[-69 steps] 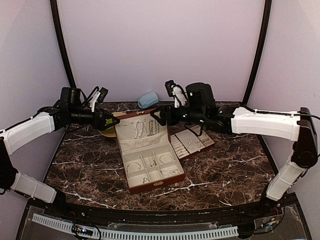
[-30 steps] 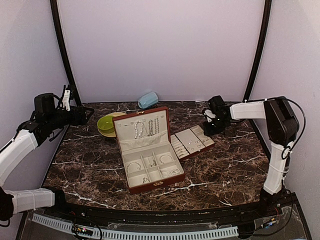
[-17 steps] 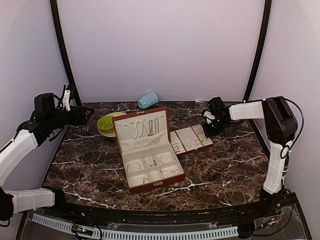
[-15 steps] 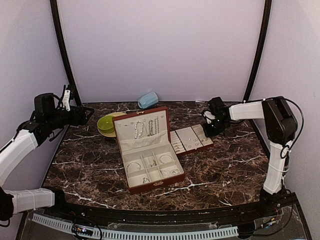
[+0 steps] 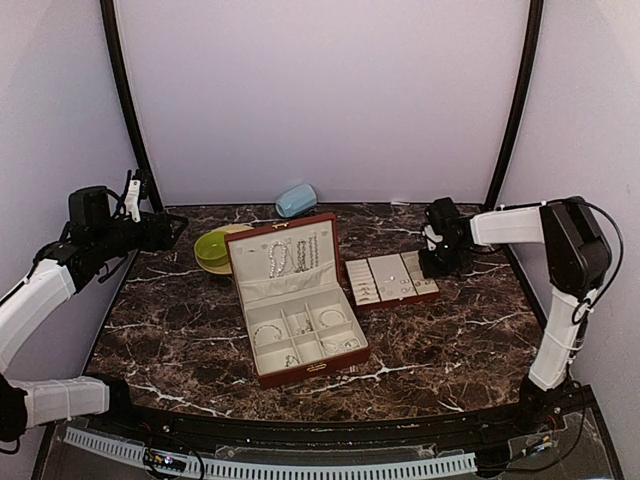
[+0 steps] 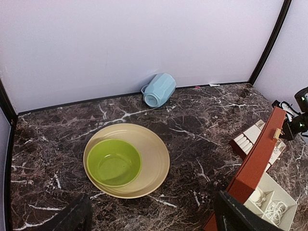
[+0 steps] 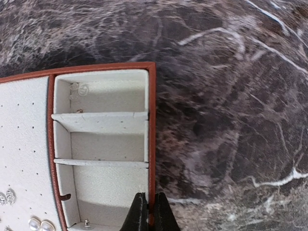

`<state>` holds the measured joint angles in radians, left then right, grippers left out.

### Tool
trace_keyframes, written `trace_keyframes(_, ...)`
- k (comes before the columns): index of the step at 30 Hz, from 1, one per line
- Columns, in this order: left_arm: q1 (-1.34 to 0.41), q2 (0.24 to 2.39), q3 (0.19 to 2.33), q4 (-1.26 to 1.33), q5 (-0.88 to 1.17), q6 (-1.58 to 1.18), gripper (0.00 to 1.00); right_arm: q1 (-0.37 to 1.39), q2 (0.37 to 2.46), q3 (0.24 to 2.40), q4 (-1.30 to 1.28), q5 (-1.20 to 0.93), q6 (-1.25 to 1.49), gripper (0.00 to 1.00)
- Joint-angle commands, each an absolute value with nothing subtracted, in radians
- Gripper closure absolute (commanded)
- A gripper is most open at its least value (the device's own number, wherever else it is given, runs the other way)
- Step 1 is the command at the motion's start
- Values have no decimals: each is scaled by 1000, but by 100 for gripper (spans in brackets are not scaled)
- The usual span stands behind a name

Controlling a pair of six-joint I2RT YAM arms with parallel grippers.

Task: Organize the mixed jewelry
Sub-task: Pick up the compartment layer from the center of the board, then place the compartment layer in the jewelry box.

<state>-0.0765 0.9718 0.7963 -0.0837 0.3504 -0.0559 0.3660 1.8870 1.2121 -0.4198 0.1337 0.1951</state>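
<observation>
While the left tool (image 5: 178, 228) hangs released, its fingers spread wide, above the far left corner of the dark marble worktop (image 5: 450, 340), the right tool (image 7: 147, 217) is clenched on the thin rim at the right end of a flat reddish-brown tray with cream lining (image 5: 395, 301). That tray lies toward the worktop's right edge, just beside an open reddish-brown jewellery case with cream lining (image 5: 315, 368) at the worktop's middle.

The case's lid stands upright at the back, and long pearl-like bead strands (image 5: 278, 257) hang side by side on its inner face. In the divided base below, thin round bangles (image 5: 267, 334) lie in separate compartments. Smaller silvery pieces nearer the front wall are too small to tell apart.

On the tray, small silvery earrings (image 7: 7, 197) sit on a perforated cream panel. The end the right tool grips is split into several little cells. A tiny clear stud (image 7: 83, 90) lies in the cell farthest from the fingers, and another small piece shows in the nearest one.

Near the far left corner, a lime-green round bowl (image 6: 114, 162) sits inside a wider tan plate (image 6: 156, 163). A pale blue faceted cup (image 6: 159, 88) lies on its side at the far edge.
</observation>
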Motion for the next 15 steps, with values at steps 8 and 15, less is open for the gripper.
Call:
trace_keyframes(8,-74,943,781,-81,357,-49,10,285,1669,1111,-503,126,347,100)
trace_keyframes(15,-74,939,778,-77,365,-51,10,282,1538,1093,-598,164,381,100)
